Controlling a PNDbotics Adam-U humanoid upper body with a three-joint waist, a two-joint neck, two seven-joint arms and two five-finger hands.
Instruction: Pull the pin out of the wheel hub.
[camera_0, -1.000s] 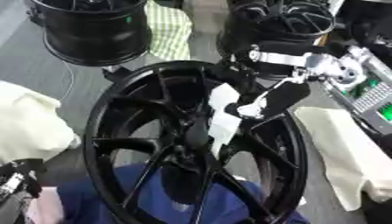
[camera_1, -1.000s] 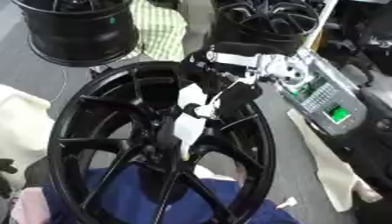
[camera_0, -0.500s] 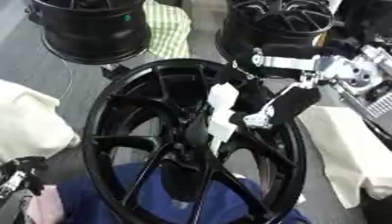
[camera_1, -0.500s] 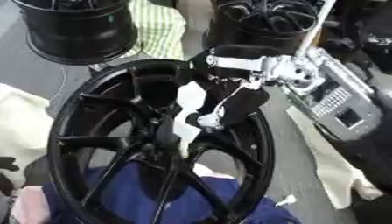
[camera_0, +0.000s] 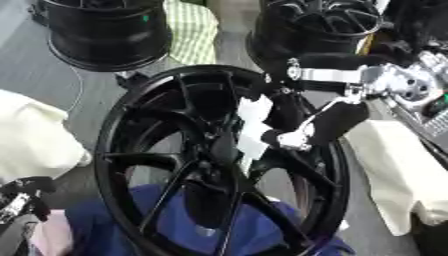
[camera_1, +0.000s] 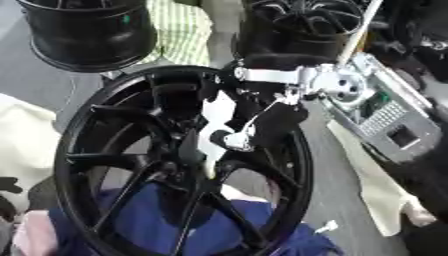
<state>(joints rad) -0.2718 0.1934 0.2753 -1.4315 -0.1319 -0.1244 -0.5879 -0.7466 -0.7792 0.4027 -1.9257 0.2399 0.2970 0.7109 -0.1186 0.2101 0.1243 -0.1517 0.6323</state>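
The black wheel hub (camera_0: 219, 155) lies face up in the middle of the view, its spokes running out from a dark centre, and everything else is best placed against it. The right hand (camera_0: 302, 132) reaches in from the upper right and sits over the spokes just right of the centre, next to a white, flat-looking piece (camera_0: 252, 125) that stands up from the hub's middle. I take this piece to be the pin or something attached to it, but cannot say so for sure. Whether the fingers are closed round it or only beside it cannot be told. By my judgement the pull is not finished, since the white piece is still at the centre, and drawing it clear is what remains. The left hand (camera_0: 19, 200) shows only as a dark part at the lower left edge, well apart from the hub; its fingers are unreadable. Under the hub's near side lies a blue cloth (camera_0: 131, 215), with pale cloths left (camera_0: 31, 135) and right (camera_0: 394, 165). Beyond the hub stand two more black rims (camera_0: 105, 30) on a grey floor.
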